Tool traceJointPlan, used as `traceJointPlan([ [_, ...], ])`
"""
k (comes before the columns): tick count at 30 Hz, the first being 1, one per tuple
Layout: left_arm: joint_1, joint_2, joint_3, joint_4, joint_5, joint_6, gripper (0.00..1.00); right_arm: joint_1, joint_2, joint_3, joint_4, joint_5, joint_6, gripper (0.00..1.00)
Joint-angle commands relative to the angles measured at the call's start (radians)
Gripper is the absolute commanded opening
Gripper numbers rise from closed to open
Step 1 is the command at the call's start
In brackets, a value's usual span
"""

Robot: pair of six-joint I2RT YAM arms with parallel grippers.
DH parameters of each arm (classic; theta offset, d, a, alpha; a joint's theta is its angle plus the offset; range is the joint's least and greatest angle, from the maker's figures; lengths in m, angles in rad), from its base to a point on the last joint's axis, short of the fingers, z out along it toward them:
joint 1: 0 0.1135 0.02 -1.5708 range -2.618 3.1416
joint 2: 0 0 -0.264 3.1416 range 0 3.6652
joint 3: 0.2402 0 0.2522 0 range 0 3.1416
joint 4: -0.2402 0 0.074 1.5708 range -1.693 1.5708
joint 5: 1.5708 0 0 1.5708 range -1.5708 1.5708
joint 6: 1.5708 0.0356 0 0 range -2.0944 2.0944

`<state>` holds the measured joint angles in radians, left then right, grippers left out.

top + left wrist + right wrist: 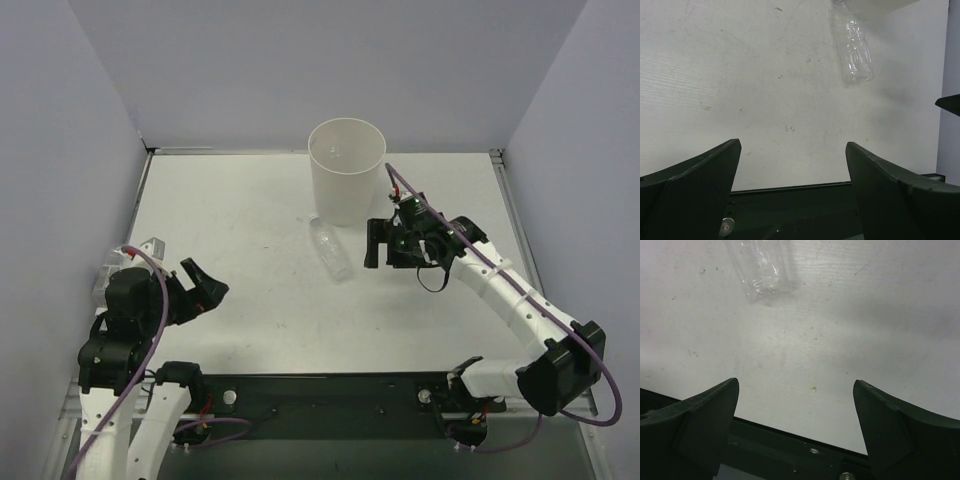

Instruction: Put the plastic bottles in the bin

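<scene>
One clear unlabelled plastic bottle (pixel 330 248) lies on its side on the white table, just in front of the off-white bin (pixel 346 170). My right gripper (pixel 381 248) hovers open right of this bottle, empty. The right wrist view has the bottle (pixel 760 270) at the top left, ahead of the open right gripper (pixel 796 384). My left gripper (pixel 205 285) stands open and empty at the near left, far from the bottle. The left wrist view shows the bottle (pixel 854 50) at the upper right, the bin's base (pixel 875 7) behind it, and the open left gripper (pixel 792 146).
Grey walls (pixel 60 150) close in the table on three sides. A black rail (pixel 320 390) runs along the near edge between the arm bases. A pale translucent thing (pixel 108 275) sits by the left arm at the left edge; I cannot make out what it is.
</scene>
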<state>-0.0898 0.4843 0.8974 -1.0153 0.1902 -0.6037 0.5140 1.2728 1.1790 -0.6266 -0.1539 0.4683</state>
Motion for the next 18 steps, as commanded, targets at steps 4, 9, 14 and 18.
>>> traceJointPlan([
  [4, -0.001, 0.054, 0.086, 0.008, 0.002, 0.041, 0.97, 0.135, 0.136, -0.013, 0.151, 0.203, -0.125, 0.92],
  [9, -0.001, 0.088, 0.149, -0.054, -0.079, 0.085, 0.97, 0.184, 0.287, 0.054, 0.217, 0.22, -0.154, 0.91],
  [14, -0.001, 0.168, 0.257, -0.199, -0.431, 0.101, 0.98, 0.195, 0.427, 0.097, 0.248, 0.205, -0.168, 0.87],
  [18, -0.008, 0.23, 0.322, -0.256, -0.503, 0.093, 0.97, 0.201, 0.528, 0.157, 0.249, 0.221, -0.184, 0.84],
])
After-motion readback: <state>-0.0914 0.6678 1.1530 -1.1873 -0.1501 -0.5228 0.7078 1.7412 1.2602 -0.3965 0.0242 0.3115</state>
